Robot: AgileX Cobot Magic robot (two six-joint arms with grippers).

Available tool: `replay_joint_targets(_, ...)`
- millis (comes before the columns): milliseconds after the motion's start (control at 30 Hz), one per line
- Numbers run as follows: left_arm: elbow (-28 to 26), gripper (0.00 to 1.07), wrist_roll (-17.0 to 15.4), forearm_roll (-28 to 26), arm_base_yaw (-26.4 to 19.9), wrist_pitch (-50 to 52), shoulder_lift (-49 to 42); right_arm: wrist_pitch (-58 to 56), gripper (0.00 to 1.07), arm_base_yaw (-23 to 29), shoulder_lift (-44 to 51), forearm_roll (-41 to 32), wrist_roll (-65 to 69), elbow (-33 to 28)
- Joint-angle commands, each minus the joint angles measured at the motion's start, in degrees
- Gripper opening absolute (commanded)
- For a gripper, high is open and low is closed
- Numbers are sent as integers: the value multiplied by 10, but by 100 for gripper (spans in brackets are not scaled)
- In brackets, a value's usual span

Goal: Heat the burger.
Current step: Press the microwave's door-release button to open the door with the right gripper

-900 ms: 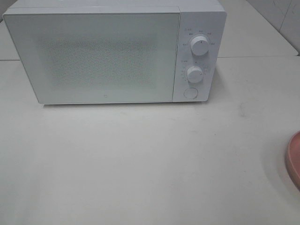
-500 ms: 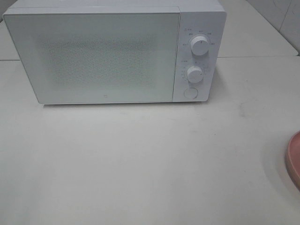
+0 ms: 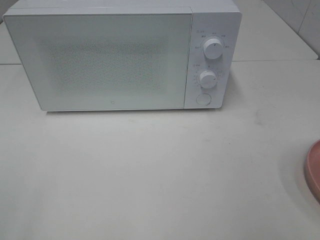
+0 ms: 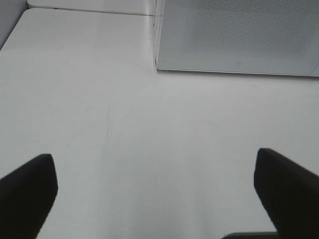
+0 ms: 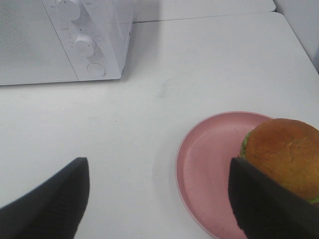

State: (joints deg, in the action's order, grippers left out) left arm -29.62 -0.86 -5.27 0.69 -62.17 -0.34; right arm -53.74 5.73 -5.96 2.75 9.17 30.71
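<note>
The burger [image 5: 284, 154], with a golden-brown bun and green lettuce at its edge, sits on a pink plate [image 5: 209, 164] in the right wrist view. My right gripper [image 5: 159, 204] is open above the table, and one of its fingers [image 5: 269, 204] overlaps the near side of the burger and plate. Nothing is between its fingers. The white microwave [image 3: 115, 60] stands at the back with its door shut. My left gripper [image 4: 157, 199] is open over bare table, short of the microwave's corner [image 4: 239, 35]. Neither gripper shows in the exterior high view.
The microwave panel carries two knobs [image 3: 213, 48] [image 3: 207, 78] and a round button [image 3: 202, 99]. Only the plate's rim [image 3: 314, 170] shows at the right edge of the exterior high view. A table seam [image 3: 270, 61] runs behind the microwave.
</note>
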Motion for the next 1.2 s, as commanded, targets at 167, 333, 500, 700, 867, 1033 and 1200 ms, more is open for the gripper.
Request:
replay_joint_targets(167, 1, 100, 2, 1, 1, 9, -11, 64, 75, 2, -68, -1, -5, 2)
replay_joint_targets(333, 1, 100, 2, 1, 1, 9, -11, 96, 75, 2, -103, -1, -5, -1)
replay_joint_targets(500, 1, 100, 2, 1, 1, 9, -11, 141, 75, 2, -142, -1, -5, -9)
replay_joint_targets(700, 1, 100, 2, 1, 1, 9, -11, 202, 75, 2, -192, -2, -5, -27)
replay_joint_targets(867, 1, 100, 2, 1, 1, 9, -11, 248, 75, 2, -236, -4, -5, -33)
replay_joint_targets(1033, 1, 100, 2, 1, 1, 9, -11, 306, 75, 2, -293, -24, -5, -33)
replay_joint_targets(1200, 1, 100, 2, 1, 1, 9, -11, 359, 75, 2, -348, -28, -5, -33)
